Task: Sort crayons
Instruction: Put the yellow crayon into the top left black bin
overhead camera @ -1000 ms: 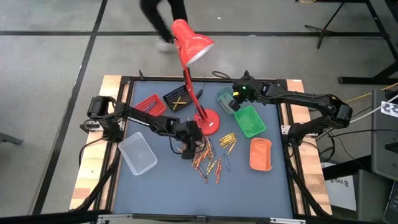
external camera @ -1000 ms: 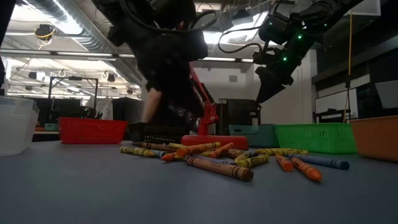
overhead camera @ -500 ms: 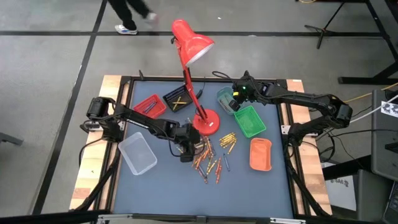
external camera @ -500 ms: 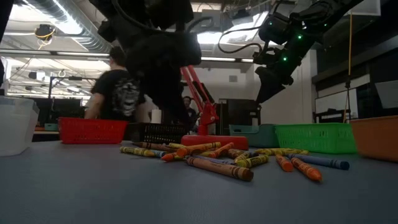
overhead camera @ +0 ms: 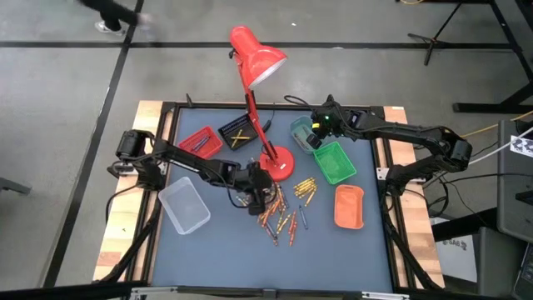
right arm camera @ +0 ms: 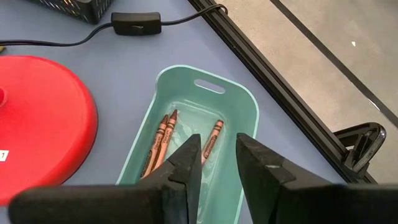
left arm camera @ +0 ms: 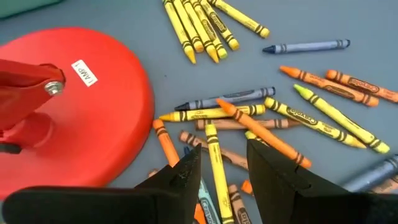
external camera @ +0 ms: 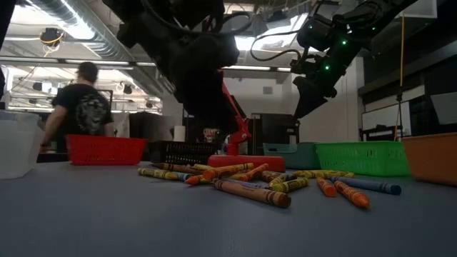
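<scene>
1. Left gripper point(left arm camera: 222, 167) is over the crayon pile point(overhead camera: 283, 208), fingers point(left arm camera: 185, 177) parted by a narrow gap and nothing between them. A yellow crayon point(left arm camera: 216, 167) lies on the table right in that gap, below the tips; whether they touch it I cannot tell.

2. Around that one, crayons are fanned out loose and overlapping, orange, yellow, blue-grey, a light green, just beside the lamp base point(left arm camera: 81, 112).

3. Right gripper point(right arm camera: 216, 158) hangs above the teal tray point(right arm camera: 239, 99), fingers point(right arm camera: 183, 165) a little apart and empty. Three brown crayons point(right arm camera: 163, 138) lie in the tray beneath.

4. Progress, as I read it: early. From above, the black tray point(overhead camera: 236, 134) has a few yellow ones, the red tray point(overhead camera: 200, 141) a few dark sticks, teal its browns. The green tray point(overhead camera: 335, 162), orange tray point(overhead camera: 348, 206) and clear tub point(overhead camera: 184, 207) look empty.

5. Still to do: the bulk of the heap mid-table, between the lamp and the orange tray.

6. Next likely call: lower onto that yellow crayon and close.
</scene>
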Robot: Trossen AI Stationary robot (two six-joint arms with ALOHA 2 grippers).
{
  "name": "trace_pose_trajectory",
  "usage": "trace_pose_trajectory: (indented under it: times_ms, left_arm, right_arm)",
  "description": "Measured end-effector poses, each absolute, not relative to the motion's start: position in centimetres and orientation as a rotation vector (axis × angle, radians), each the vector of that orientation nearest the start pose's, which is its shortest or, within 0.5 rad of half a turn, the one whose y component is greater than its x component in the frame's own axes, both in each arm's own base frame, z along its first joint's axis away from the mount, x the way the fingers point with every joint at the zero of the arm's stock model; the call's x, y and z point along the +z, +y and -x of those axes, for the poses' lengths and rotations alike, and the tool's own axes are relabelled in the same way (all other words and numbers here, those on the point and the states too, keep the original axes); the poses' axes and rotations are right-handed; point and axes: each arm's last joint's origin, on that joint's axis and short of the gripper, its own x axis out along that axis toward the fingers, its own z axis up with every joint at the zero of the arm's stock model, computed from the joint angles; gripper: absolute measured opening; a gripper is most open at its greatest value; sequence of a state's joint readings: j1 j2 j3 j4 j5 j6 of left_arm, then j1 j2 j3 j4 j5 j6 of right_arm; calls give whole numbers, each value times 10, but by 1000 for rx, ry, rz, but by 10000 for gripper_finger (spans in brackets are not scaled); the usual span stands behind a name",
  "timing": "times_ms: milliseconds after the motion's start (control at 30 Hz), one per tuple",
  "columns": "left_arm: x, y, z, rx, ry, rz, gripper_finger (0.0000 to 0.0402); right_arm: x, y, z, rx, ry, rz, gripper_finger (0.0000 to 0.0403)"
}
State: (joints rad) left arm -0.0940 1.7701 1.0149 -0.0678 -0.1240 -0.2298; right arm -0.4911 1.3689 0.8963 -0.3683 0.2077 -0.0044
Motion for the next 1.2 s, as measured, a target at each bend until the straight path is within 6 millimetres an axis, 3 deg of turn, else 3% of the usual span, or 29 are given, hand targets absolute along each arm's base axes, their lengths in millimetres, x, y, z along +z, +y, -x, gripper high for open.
trace_pose_trajectory:
  times_ms: [433, 767, 1200]
  left_arm:
    - [123, -31, -365, 136, 905, 116, 112]
    - [121, -30, -365, 154, 906, 106, 106]
    - [120, -27, -365, 173, 906, 103, 27]
  right_arm:
    - [232, -136, -241, -654, 850, -117, 99]
    - [232, -136, -241, -654, 850, -117, 99]
    - [232, -136, -241, -652, 849, -117, 99]
